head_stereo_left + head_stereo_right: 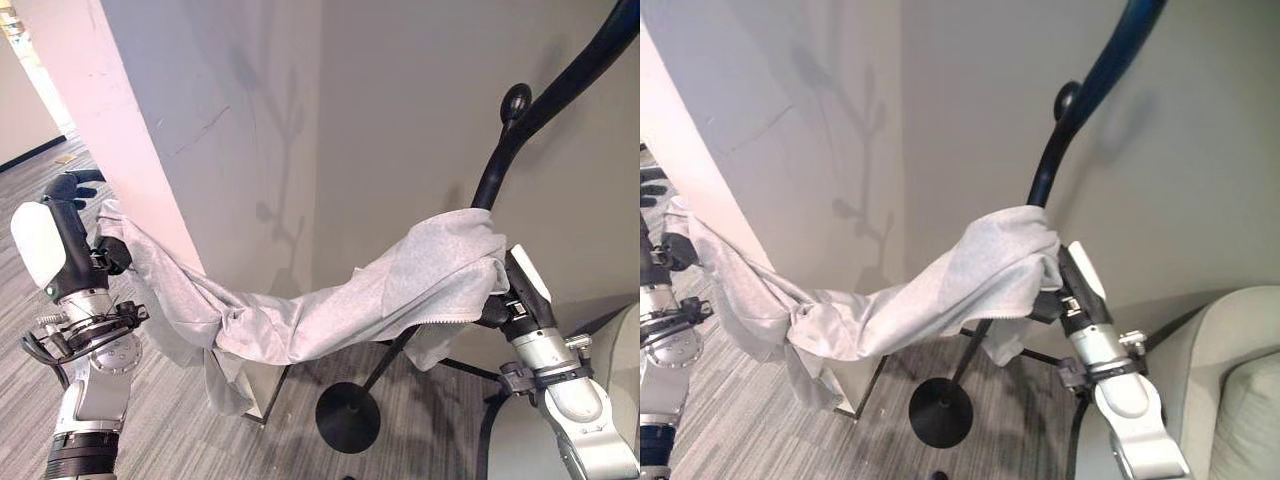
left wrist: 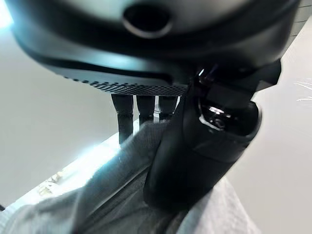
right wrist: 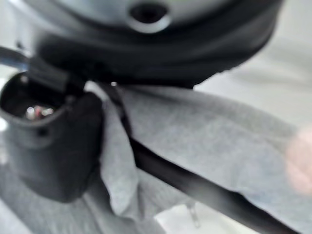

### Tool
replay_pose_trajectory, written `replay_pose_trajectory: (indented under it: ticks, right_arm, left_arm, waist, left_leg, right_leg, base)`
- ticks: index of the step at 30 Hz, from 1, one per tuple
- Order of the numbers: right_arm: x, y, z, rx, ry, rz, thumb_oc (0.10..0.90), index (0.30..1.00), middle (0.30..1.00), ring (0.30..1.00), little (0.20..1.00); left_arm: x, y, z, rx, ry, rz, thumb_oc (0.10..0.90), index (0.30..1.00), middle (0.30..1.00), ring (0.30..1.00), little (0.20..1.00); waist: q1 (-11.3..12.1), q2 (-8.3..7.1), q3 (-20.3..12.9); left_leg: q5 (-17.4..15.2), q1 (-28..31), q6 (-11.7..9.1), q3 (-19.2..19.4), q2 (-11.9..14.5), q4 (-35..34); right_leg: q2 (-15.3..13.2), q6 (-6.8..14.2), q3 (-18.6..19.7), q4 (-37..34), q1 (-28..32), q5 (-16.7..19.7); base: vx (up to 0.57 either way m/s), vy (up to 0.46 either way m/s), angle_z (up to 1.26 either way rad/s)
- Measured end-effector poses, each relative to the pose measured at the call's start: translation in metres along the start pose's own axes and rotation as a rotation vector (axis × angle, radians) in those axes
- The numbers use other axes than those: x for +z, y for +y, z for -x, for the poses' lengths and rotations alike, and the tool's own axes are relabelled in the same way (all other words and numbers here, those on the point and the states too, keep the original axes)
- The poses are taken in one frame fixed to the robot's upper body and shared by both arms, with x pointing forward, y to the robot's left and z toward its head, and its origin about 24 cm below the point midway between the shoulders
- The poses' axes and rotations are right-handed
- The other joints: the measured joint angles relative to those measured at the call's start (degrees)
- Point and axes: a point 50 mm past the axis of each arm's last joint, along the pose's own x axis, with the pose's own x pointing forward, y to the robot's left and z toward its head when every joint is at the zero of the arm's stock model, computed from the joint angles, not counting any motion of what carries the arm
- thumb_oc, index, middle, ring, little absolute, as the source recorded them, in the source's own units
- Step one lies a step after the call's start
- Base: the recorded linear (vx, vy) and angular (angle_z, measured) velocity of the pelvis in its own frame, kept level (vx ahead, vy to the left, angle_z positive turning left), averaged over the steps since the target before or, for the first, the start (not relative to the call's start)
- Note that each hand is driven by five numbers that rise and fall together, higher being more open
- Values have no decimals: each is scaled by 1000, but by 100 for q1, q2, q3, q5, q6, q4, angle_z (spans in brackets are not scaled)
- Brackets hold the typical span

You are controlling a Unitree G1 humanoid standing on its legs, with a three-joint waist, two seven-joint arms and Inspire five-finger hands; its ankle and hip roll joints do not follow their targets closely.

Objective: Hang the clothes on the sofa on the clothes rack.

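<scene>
A light grey garment [image 1: 330, 310] hangs stretched in the air between my two hands and sags in the middle. My left hand [image 1: 72, 190] holds one end high at the left; in the left wrist view its thumb [image 2: 195, 156] presses into the cloth [image 2: 112, 195]. My right hand [image 1: 495, 313] grips the other end, mostly covered by the cloth, right against the black curved arm of the clothes rack [image 1: 545, 95]. The right wrist view shows its thumb [image 3: 48, 146] clamping the cloth [image 3: 219, 131] beside the rack's black pole [image 3: 195, 185].
The rack's round black base [image 1: 347, 415] stands on the grey carpet below the garment. A knob-tipped branch [image 1: 515, 100] sticks up above my right hand. A white column [image 1: 120, 130] rises close behind the left hand. A pale sofa [image 1: 1230, 400] sits at the right.
</scene>
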Motion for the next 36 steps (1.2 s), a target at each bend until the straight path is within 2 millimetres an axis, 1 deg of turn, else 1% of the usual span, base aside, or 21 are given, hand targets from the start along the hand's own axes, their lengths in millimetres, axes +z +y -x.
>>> replay_pose_trajectory:
  ticks: [3,5,6,9,10,15,18,20,21,22,23,24,25,28,31,32,33,34,35,36]
  right_arm:
    - [-1,2,0,4,4,-17,400,300,300,300,300]
    - [-2,2,0,1,7,-24,400,300,300,300,300]
    - [-3,1,0,-3,15,-34,400,300,300,300,300]
    - [-5,3,0,-2,23,-53,400,300,300,300,300]
    - [-6,4,-1,0,26,-63,400,300,300,300,300]
    - [-11,7,-3,-4,45,-87,400,300,300,300,300]
    - [-13,12,-2,8,54,-96,436,354,354,354,354]
    - [-17,19,0,38,82,-114,491,436,436,436,436]
    - [-20,24,2,50,100,-128,507,460,460,460,460]
    - [-25,28,3,55,120,-139,510,465,465,465,465]
    - [-29,29,5,53,141,-146,535,502,502,502,502]
    - [-34,32,7,50,169,-163,582,573,573,573,573]
    - [-36,33,8,52,178,-169,800,900,900,900,900]
    - [-38,35,9,52,190,-173,800,900,900,900,900]
    - [-41,37,14,51,220,-176,800,900,900,900,900]
    - [-42,37,15,50,229,-177,800,900,900,900,900]
    - [-43,38,17,48,237,-175,800,900,900,900,900]
    - [-44,38,18,43,243,-172,800,900,900,900,900]
    - [-45,38,19,37,252,-165,800,900,900,900,900]
    - [-46,38,20,37,256,-161,800,900,900,900,900]
  left_arm:
    - [-2,-7,7,-24,29,28,800,900,900,900,900]
    - [-6,-11,15,-39,77,64,800,900,900,900,900]
    - [-14,-22,29,-84,143,86,800,900,900,900,900]
    - [-22,-30,48,-127,224,124,800,900,900,900,900]
    - [-24,-35,58,-167,252,140,800,900,900,900,900]
    - [-24,-53,83,-288,312,188,800,900,900,900,900]
    - [-23,-63,96,-330,377,260,800,900,900,900,900]
    - [-22,-67,101,-332,418,312,800,900,900,900,900]
    - [-20,-70,104,-338,444,354,800,900,900,900,900]
    - [-19,-73,107,-341,470,391,800,900,900,900,900]
    - [-18,-76,110,-350,490,419,800,900,900,900,900]
    - [-17,-81,117,-371,538,485,515,472,472,472,472]
    - [-18,-82,121,-372,567,512,400,300,300,300,300]
    - [-21,-80,121,-361,595,544,400,300,300,300,300]
    - [-32,-73,114,-332,613,528,400,300,300,300,300]
    - [-34,-71,112,-320,621,531,502,453,453,453,453]
    - [-35,-70,111,-312,625,535,568,552,552,552,552]
    - [-35,-70,111,-314,625,537,750,825,825,825,825]
    - [-34,-71,112,-316,625,544,800,900,900,900,900]
    - [-33,-72,113,-321,628,550,800,900,900,900,900]
  waist:
    - [5,-5,-7]
    - [4,18,-19]
    - [12,32,-26]
    - [9,38,-31]
    - [15,36,-32]
    - [29,40,-33]
    - [29,45,-33]
    - [30,50,-32]
    - [33,60,-35]
    - [40,68,-41]
    - [48,75,-39]
    - [55,101,-40]
    - [55,113,-40]
    - [55,135,-46]
    - [47,180,-73]
    - [48,182,-74]
    - [50,182,-74]
    - [56,182,-74]
    - [68,185,-74]
    - [72,185,-74]
  left_leg:
    - [0,-1,0,-18,0,0]
    - [0,1,0,-28,-2,0]
    - [0,1,0,-47,0,0]
    - [1,5,0,-62,2,1]
    - [1,5,0,-67,4,1]
    - [1,3,2,-137,4,0]
    - [1,0,4,-151,11,-1]
    - [2,-6,6,-157,12,0]
    - [3,-11,6,-167,10,0]
    - [3,-15,6,-186,6,0]
    - [3,-18,7,-202,3,0]
    - [3,-33,7,-221,3,0]
    - [3,-33,7,-225,5,0]
    - [3,-47,7,-234,8,0]
    - [-7,-55,23,-271,-6,0]
    - [-10,-54,30,-274,-11,0]
    - [-13,-54,35,-277,-18,1]
    - [-18,-54,42,-281,-28,1]
    - [-27,-50,58,-285,-52,1]
    - [-32,-48,65,-288,-64,1]
  right_leg:
    - [-1,-1,-41,1,23,2]
    - [-4,-1,-46,1,31,2]
    - [-4,0,-53,2,40,2]
    - [-3,0,-62,0,51,1]
    - [-2,0,-64,0,52,0]
    - [-3,-4,-83,-1,76,-4]
    - [0,-14,-101,-1,67,-10]
    - [-1,-14,-109,0,80,-10]
    - [-3,-14,-118,-1,84,-10]
    - [-8,-14,-131,-1,86,-10]
    - [-13,-16,-151,-1,84,-12]
    - [-16,-21,-190,-1,82,-17]
    - [-16,-21,-195,-1,78,-21]
    - [-14,-21,-206,-1,84,-27]
    - [-29,3,-218,-1,87,-44]
    - [-35,6,-222,-1,90,-46]
    - [-42,6,-227,-1,93,-45]
    - [-53,6,-231,-1,96,-45]
    - [-77,2,-234,-1,108,-42]
    - [-88,4,-234,-1,114,-44]
  base:
    - [-2,5,2]
    - [-3,2,2]
    - [-5,4,4]
    - [0,0,0]
    - [3,0,4]
    - [0,0,4]
    - [-1,1,4]
    - [0,0,0]
    - [-3,-4,5]
    - [-1,-5,7]
    - [2,-8,10]
    - [5,-13,8]
    - [3,-12,5]
    - [0,0,0]
    - [0,0,0]
    - [-9,-12,3]
    - [-11,-12,3]
    - [-18,-19,5]
    - [-16,-19,7]
    - [-14,-17,6]
